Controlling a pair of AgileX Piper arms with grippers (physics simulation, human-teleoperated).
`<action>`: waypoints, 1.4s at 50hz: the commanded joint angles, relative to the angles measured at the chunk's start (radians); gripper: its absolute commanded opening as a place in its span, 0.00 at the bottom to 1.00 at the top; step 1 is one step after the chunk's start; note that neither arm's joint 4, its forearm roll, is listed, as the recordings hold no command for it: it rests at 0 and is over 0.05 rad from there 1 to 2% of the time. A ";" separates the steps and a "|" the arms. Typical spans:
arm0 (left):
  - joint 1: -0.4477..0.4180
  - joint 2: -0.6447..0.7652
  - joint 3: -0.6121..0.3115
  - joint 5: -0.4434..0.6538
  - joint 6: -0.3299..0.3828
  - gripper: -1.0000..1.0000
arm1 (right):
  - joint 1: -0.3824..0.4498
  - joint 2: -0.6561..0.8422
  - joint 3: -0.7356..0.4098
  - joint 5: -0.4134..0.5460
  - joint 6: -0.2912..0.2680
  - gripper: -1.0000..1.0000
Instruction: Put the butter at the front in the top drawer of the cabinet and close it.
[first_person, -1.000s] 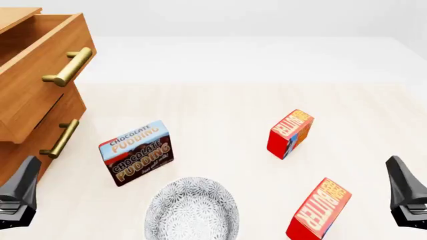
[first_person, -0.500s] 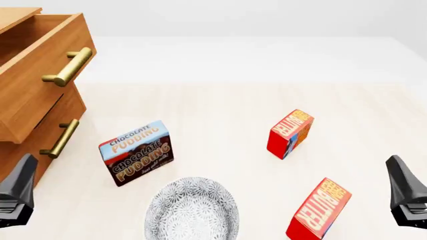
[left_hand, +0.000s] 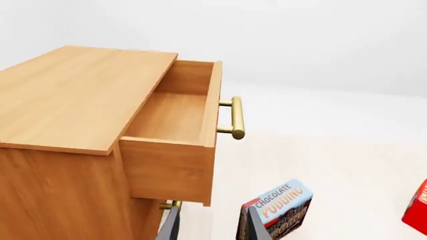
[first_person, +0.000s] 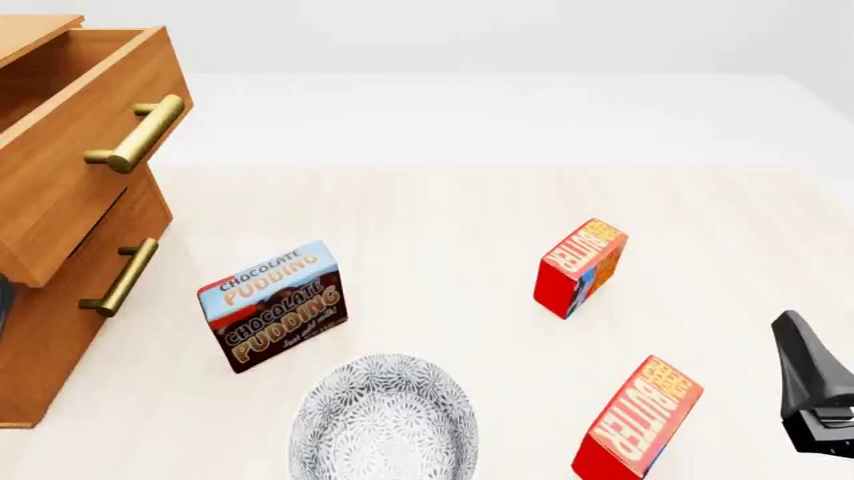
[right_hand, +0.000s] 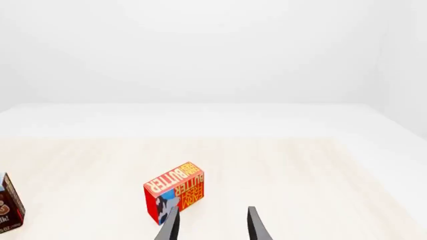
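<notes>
The right gripper (right_hand: 209, 226) is seen in the right wrist view with its two fingers parted by a moderate gap; nothing is held between them and nothing is touched. In the front view only its dark body is seen at the right edge, above the desk (first_person: 441, 210). The left gripper (left_hand: 210, 227) is seen in the left wrist view with its fingers likewise parted and empty, near the cabinet (left_hand: 60, 170).

Two butter cartons are counted. The front butter (first_person: 638, 420) stands on the desk at the near right, just beside the right gripper; its long axis is tilted, running from the near left up to the far right, with the lettered red face turned upward and leftward. The second butter carton (first_person: 581, 267) stands farther back, well apart from the first, with a similar tilt.

One chocolate pudding box (first_person: 274, 304) is counted, upright, between the cabinet and the cartons. One patterned grey bowl (first_person: 384, 415) lies near the front edge, just in front of the pudding box.

Two drawers are counted. The top drawer (left_hand: 175, 135) is pulled out and its interior is bare; the lower drawer (first_person: 80, 290) is shut. One brass bar handle (first_person: 138, 133) is fitted to each.
</notes>
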 joint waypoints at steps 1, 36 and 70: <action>-0.058 0.132 -0.157 0.129 -0.041 1.00 | 0.000 -0.003 0.001 0.002 0.000 1.00; 0.002 0.481 -0.778 0.552 0.073 1.00 | 0.000 -0.003 0.001 0.002 0.000 1.00; -0.057 0.960 -1.197 0.826 0.029 1.00 | 0.000 -0.003 0.001 0.002 0.000 1.00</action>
